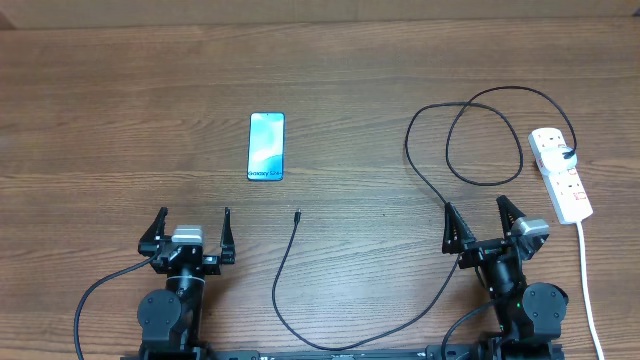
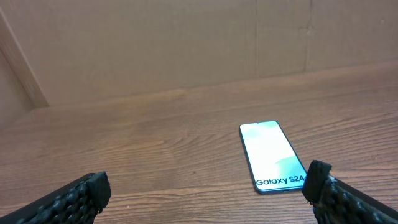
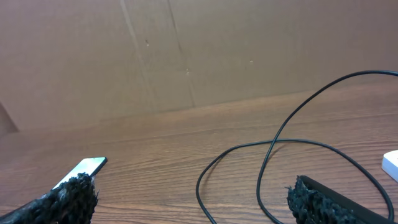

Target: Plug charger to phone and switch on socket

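The phone (image 1: 266,146) lies flat on the table, light-blue screen up, dark text at its near end; it also shows in the left wrist view (image 2: 271,155) and at the left edge of the right wrist view (image 3: 86,167). The charger cable (image 1: 420,180) loops from the black plug in the white socket strip (image 1: 560,175) down around the front, ending in a tiny plug tip (image 1: 298,214) below the phone. My left gripper (image 1: 194,235) is open and empty, near the front left. My right gripper (image 1: 477,228) is open and empty, with cable loops (image 3: 267,162) ahead of it.
The strip's white cord (image 1: 588,280) runs down the right side past the right arm. A corner of the strip (image 3: 392,163) shows in the right wrist view. A cardboard wall (image 2: 186,43) stands behind the wooden table.
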Action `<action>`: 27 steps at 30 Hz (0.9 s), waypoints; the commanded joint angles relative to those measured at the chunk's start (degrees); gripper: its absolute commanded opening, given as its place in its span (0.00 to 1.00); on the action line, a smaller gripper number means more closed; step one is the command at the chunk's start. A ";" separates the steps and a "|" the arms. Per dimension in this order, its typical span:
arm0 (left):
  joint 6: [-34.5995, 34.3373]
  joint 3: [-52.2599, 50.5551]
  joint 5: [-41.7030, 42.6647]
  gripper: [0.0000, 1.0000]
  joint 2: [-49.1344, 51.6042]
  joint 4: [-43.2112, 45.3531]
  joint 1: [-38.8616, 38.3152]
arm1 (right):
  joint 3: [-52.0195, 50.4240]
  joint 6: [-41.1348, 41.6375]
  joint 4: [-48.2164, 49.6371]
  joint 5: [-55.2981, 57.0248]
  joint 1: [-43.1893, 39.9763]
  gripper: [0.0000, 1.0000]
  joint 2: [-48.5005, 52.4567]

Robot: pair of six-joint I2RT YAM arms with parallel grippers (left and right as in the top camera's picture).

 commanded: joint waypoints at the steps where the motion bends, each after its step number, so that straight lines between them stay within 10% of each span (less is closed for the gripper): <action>1: 0.87 -0.20 -0.09 1.00 -0.37 0.09 -0.33 | -0.59 0.09 0.33 0.11 -0.17 1.00 -0.46; 27: 0.87 -0.20 -0.09 0.99 -0.37 0.09 -0.33 | -0.59 0.09 0.33 0.11 -0.17 1.00 0.52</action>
